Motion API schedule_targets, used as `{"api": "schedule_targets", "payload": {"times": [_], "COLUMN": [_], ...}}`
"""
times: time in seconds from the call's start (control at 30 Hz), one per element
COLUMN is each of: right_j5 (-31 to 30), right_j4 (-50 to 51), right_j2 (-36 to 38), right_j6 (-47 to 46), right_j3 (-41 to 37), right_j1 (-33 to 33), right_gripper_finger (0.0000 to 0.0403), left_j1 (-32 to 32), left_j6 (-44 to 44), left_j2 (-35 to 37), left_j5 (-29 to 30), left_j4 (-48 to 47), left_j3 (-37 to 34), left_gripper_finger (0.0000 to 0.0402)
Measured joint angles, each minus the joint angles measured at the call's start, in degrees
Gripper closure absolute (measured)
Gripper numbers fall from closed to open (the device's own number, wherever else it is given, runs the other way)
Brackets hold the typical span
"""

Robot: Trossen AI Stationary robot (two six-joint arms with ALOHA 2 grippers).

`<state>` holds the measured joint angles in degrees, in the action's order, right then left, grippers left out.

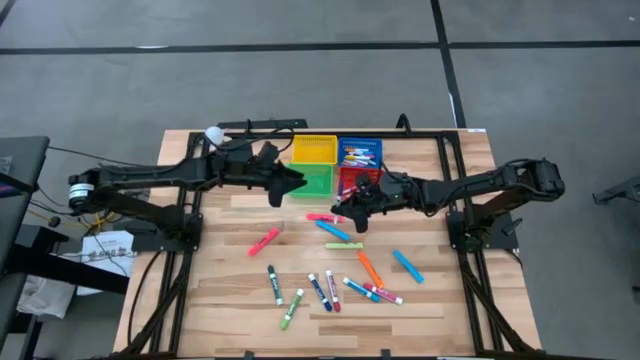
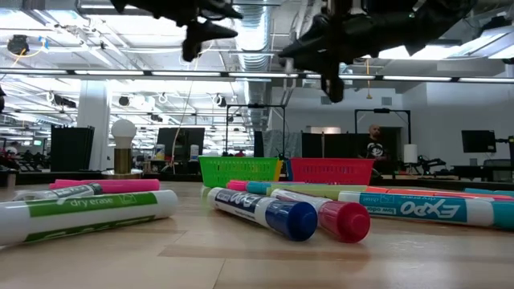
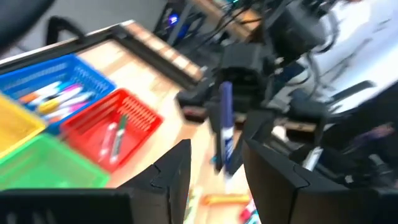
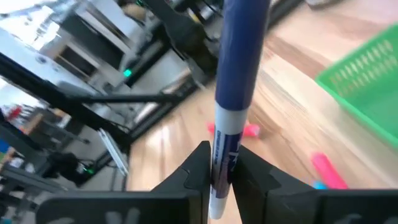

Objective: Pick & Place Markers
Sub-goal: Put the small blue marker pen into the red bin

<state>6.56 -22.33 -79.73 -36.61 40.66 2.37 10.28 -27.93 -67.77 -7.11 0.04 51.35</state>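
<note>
A blue marker with a white barrel stands upright between the fingers of the right gripper, which are clamped on its lower part. In the high view that gripper hangs above the table, just in front of the red basket. The left wrist view shows the same marker held on end, off the wood, beside the red basket, which holds a couple of markers.

Behind it lie the other baskets: green, yellow and blue, the blue one with several markers inside. The left gripper hovers over the green basket, its fingers apart and holding nothing.

Loose markers lie scattered over the near half of the table, some just in front of the baskets: pink, orange, green, light blue and dark blue ones. From table height a green one, a blue-capped one and a red-capped one lie closest. A person stands far back in the room.
</note>
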Motion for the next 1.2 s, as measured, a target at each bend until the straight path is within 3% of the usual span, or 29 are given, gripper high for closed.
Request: {"api": "schedule_targets", "payload": {"times": [0.2, 0.4, 0.6, 0.73, 0.93, 1.07, 1.2], "right_j5": [-0.54, -0.93, -2.71, -2.72, -5.42, -6.71, -6.66], "right_j4": [14.32, 28.04, 44.73, 53.16, 64.62, 71.11, 74.02], "right_j2": [6.2, 13.22, 16.74, 16.68, 14.52, 11.25, 6.9], "right_j6": [4.26, 7.34, 13.54, 19.79, 25.21, 29.22, 33.43], "right_j3": [0.0, 0.19, 5.44, 10.76, 18.52, 22.82, 26.43], "right_j1": [0.7, 3.62, 7.28, 9.6, 13.08, 14.96, 16.06], "right_gripper_finger": [0.0376, 0.0372, 0.0361, 0.0377, 0.0363, 0.0355, 0.0372], "left_j1": [0.0, 0.0, 0.0, -0.08, -0.61, -1.41, -1.7], "left_j6": [0.71, 0.72, -1.09, -1.28, -0.32, 2.37, 3.83], "left_j2": [1.66, 1.68, 1.66, 1.66, 1.66, 1.64, 1.64], "left_j5": [4.24, 5.55, 6.07, 6.07, 7.21, 9.03, 9.52], "left_j4": [-8.71, -9.18, -9.1, -8.56, -6.48, -0.07, 6.63], "left_j3": [-0.04, -2.39, -8.28, -12.35, -17.41, -20.38, -22.69], "left_gripper_finger": [0.0261, 0.0262, 0.0262, 0.0262, 0.0262, 0.0262, 0.0262]}}
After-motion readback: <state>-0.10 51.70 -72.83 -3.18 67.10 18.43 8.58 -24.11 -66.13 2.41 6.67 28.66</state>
